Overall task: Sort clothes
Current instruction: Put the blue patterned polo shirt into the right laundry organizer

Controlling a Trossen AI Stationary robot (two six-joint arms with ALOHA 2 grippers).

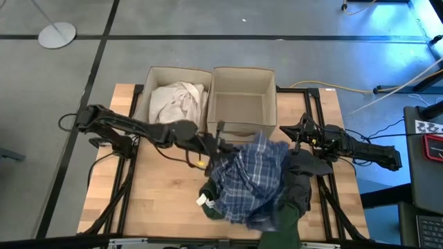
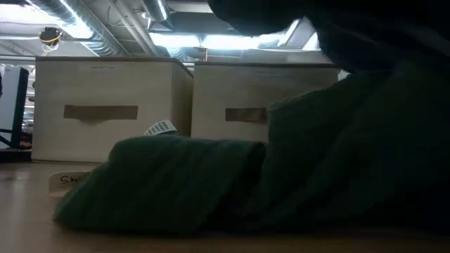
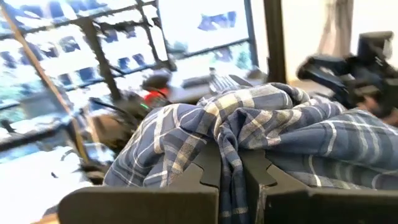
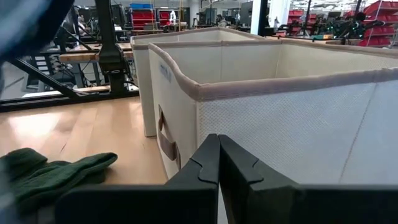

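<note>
Meanwhile left claw (image 3: 230, 171) pinches plaid shirt (image 1: 250, 181) near the boxes' front edge; right claw (image 4: 219, 163) clenched, holding nothing.

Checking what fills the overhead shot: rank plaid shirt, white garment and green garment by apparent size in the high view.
1. plaid shirt, lifted nearer the camera, so flattered
2. white garment
3. green garment, partly hidden beneath the plaid

At least four garments – white (image 1: 178, 100), plaid (image 1: 249, 180), dark green (image 1: 289, 220), dark grey – two beige boxes (image 1: 242, 75), two arms (image 1: 121, 124)
</note>
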